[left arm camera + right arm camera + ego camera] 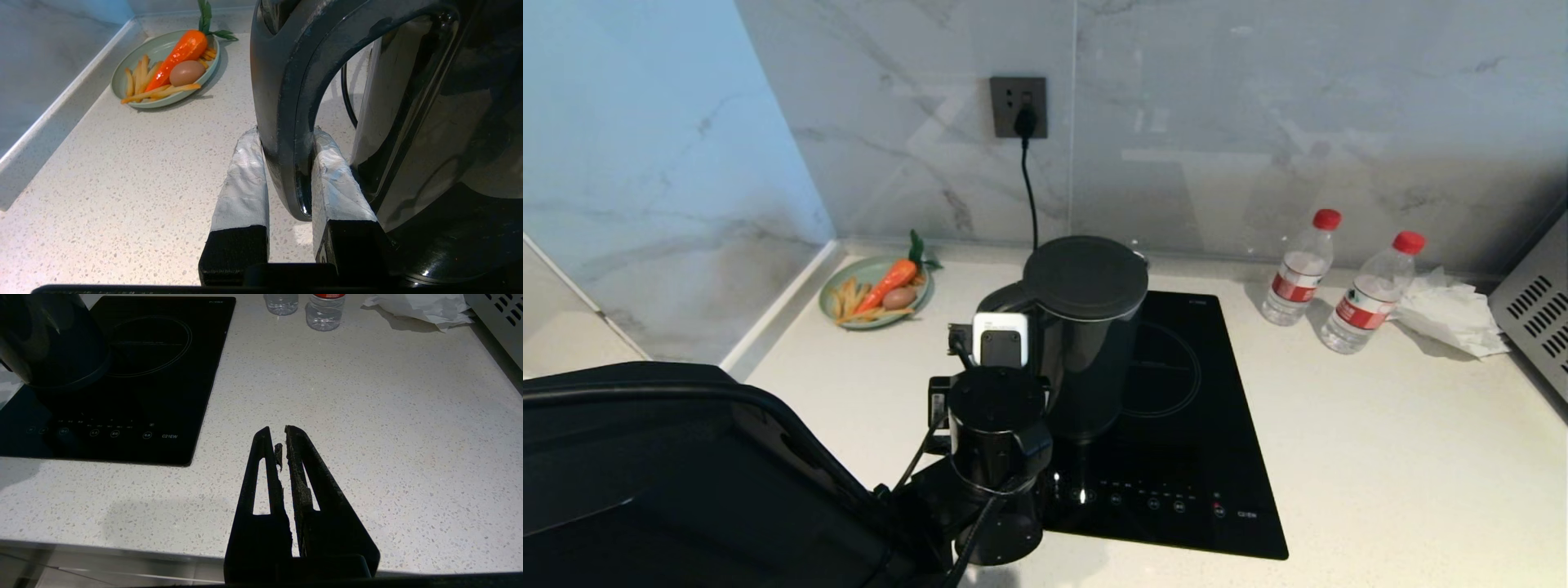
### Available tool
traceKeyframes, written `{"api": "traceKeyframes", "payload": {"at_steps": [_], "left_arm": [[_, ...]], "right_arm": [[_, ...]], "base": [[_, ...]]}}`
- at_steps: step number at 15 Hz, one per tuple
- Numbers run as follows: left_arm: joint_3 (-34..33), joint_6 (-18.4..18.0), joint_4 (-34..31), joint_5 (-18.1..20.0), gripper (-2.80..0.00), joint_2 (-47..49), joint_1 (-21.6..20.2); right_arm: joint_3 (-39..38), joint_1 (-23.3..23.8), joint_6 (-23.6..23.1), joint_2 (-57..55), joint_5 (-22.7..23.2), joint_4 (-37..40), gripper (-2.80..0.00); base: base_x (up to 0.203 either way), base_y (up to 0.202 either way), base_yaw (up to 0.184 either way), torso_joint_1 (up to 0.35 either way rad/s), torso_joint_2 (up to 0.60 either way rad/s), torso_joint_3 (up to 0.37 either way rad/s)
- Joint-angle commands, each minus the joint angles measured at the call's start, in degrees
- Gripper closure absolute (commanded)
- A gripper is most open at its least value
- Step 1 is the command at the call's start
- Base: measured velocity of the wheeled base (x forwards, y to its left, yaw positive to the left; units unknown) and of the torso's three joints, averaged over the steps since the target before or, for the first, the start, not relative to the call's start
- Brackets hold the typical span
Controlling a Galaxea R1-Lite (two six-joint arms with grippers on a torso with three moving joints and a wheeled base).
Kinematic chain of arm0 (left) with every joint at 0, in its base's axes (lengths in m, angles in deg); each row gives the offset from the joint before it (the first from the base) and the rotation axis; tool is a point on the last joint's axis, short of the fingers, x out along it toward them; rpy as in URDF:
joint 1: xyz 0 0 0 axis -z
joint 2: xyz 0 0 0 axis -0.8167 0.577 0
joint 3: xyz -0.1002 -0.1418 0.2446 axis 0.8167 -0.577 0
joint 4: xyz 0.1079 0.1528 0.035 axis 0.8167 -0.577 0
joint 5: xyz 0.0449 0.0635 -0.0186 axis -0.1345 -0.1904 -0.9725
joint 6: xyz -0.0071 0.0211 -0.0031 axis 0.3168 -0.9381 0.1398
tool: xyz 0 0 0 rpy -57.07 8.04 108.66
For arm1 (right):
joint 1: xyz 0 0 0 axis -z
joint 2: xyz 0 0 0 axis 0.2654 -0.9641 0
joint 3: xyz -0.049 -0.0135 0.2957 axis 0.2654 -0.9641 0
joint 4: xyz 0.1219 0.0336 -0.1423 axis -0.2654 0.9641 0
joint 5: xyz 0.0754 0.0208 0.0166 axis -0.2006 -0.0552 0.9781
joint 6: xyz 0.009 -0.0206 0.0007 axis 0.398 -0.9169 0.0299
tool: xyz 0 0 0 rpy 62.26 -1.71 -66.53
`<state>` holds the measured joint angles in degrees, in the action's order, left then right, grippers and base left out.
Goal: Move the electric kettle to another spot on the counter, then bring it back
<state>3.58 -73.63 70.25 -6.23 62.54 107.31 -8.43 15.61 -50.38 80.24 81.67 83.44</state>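
Note:
The electric kettle [1086, 327], a tall glossy black jug with a flat lid, stands upright over the left part of the black cooktop [1201, 441]. Whether its foot rests on the glass I cannot tell. My left gripper [286, 132] is shut on the kettle's loop handle [282, 94], one taped finger [245, 175] on each side, low on the loop. In the head view the left wrist [996, 408] hides the fingers. The kettle's body [449, 122] fills one side of the left wrist view. My right gripper [277, 430] hangs shut and empty over the white speckled counter [367, 416], near its front edge.
A green plate [854, 320] with a carrot, an egg and fries sits at the back left corner. Two water bottles [1298, 269] [1372, 294], crumpled tissue [1445, 314] and a metal appliance [1535, 302] stand at the back right. A cord hangs from the wall socket [1018, 106].

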Motion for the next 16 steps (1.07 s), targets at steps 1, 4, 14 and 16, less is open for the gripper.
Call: {"api": "traceKeyframes", "payload": {"at_steps": [1,4,14,16], "left_arm": [[0.6,-0.2,0.4,-0.3,0.00,0.5,-0.1],[0.9,-0.3,0.5,-0.1,-2.80,0.4,-0.1],[-5.4,2.8,1.3,0.8,-2.80,-0.7,-0.7],[-8.7,4.5,1.7,1.7,-2.80,-1.0,-0.7]], "right_arm": [[0.0,0.0,0.0,0.0,0.0,0.0,0.00],[0.0,0.0,0.0,0.0,0.0,0.0,0.00],[0.0,0.0,0.0,0.0,0.0,0.0,0.00],[0.0,0.0,0.0,0.0,0.0,0.0,0.00]], "base": [[0.000,0.000,0.000,0.000,0.00,0.000],[0.000,0.000,0.000,0.000,0.00,0.000],[0.000,0.000,0.000,0.000,0.00,0.000],[0.000,0.000,0.000,0.000,0.00,0.000]]}}
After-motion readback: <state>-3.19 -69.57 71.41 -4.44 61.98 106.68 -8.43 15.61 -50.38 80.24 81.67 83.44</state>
